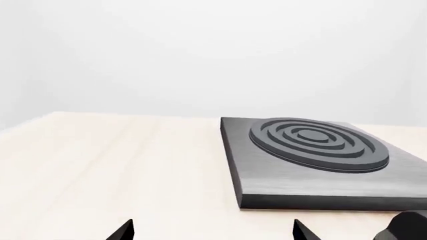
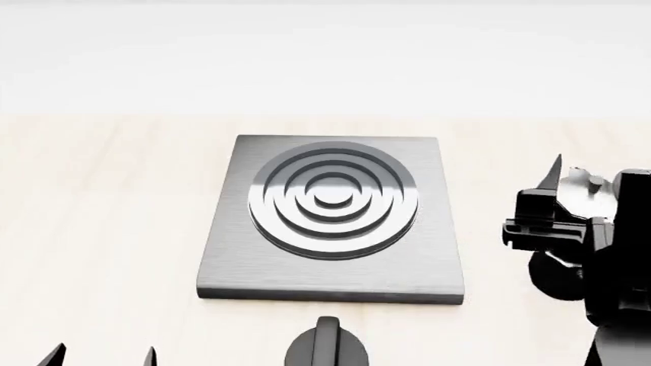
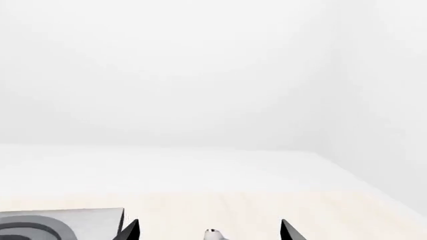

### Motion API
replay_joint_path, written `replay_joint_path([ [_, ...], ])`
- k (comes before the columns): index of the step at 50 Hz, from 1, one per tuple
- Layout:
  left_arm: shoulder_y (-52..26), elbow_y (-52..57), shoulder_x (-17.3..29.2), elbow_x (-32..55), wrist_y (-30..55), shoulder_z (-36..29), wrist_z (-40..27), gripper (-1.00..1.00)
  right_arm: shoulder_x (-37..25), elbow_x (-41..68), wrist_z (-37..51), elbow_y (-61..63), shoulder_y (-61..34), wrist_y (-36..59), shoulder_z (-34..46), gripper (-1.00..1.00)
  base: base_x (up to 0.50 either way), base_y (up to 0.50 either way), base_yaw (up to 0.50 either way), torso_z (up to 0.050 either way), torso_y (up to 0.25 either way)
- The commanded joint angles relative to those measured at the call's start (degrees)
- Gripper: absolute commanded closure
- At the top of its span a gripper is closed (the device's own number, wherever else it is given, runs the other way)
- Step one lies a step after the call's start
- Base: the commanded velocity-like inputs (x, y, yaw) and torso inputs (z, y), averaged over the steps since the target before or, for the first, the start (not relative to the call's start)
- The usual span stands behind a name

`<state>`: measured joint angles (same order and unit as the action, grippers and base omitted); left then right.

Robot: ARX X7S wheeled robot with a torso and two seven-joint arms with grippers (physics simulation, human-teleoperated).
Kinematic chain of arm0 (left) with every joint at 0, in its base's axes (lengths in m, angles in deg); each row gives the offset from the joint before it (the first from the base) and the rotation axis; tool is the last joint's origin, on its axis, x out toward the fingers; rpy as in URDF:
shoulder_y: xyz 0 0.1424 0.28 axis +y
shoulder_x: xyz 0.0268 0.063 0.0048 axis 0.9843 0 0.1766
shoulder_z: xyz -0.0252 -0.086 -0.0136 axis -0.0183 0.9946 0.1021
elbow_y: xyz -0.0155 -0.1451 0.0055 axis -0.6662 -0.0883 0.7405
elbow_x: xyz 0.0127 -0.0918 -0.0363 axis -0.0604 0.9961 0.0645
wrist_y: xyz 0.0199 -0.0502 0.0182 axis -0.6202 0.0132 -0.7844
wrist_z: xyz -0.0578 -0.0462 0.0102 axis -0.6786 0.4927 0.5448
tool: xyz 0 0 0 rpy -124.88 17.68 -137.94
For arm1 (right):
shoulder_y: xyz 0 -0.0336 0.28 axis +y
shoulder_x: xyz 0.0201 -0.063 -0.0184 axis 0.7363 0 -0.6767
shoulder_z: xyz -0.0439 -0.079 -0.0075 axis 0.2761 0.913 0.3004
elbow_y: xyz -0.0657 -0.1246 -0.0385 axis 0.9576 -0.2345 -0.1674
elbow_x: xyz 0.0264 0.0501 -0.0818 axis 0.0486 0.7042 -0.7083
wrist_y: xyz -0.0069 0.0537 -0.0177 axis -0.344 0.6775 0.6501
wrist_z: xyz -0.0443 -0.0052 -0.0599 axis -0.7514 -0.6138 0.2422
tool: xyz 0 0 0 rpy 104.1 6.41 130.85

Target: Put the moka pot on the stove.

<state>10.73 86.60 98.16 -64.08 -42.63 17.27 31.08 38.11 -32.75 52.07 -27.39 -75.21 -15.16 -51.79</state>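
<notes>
The stove (image 2: 236,259) is a square brushed-grey slab with raised rings, flat on the pale wooden table; it also shows in the left wrist view (image 1: 293,175) and as a corner in the right wrist view (image 3: 67,217). The moka pot (image 2: 584,186), with its silvery lid and black body, sits to the right of the stove between my right gripper's fingers. My right gripper (image 3: 210,231) has one finger on each side of the pot's lid knob (image 3: 212,234), its jaws a little narrower than the left's. My left gripper (image 1: 213,232) is open and empty, low at the stove's front left (image 2: 100,356).
A round black knob with a ridge (image 2: 325,347) lies just in front of the stove's front edge, also seen in the left wrist view (image 1: 407,227). The wooden table (image 2: 102,198) stretches left of and behind the stove. A white wall stands behind.
</notes>
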Motion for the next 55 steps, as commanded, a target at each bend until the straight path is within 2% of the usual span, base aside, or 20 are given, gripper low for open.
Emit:
replay_joint_path([
  [1,-0.01,0.13,0.54,0.66,0.03,0.14,-0.11,-1.0,-1.65,4.42,-0.03,2.19,3.33,2.73,-4.69,-1.0,0.0,0.0,0.0,0.0,0.0],
  [10,0.11,0.21,0.91,1.06,0.09,0.11,-0.15,-1.0,-2.26,7.61,-0.9,2.7,5.38,3.11,-7.91,-1.0,0.0,0.0,0.0,0.0,0.0],
  [12,-0.43,16.32,3.47,3.9,15.08,0.0,-5.65,-1.0,-1.97,8.25,-1.57,2.05,5.57,2.63,-8.3,-1.0,0.0,0.0,0.0,0.0,0.0],
  [14,-0.45,17.91,3.81,4.3,16.49,0.06,-6.22,-1.0,-1.87,8.57,-2.25,1.56,5.59,2.27,-8.29,-1.0,0.0,0.0,0.0,0.0,0.0],
  [35,-0.05,10.74,2.74,2.24,8.86,-0.65,-4.3,-1.0,0.47,9.06,-8.51,-11.08,5.17,-2.43,-7.22,-1.0,0.0,0.0,0.0,0.0,0.0],
  [55,-0.02,7.38,2.31,1.51,5.72,-1.2,-3.85,-1.0,-0.15,8.67,-8.2,-12.1,4.67,-2.69,-7.36,-1.0,0.0,0.0,0.0,0.0,0.0],
])
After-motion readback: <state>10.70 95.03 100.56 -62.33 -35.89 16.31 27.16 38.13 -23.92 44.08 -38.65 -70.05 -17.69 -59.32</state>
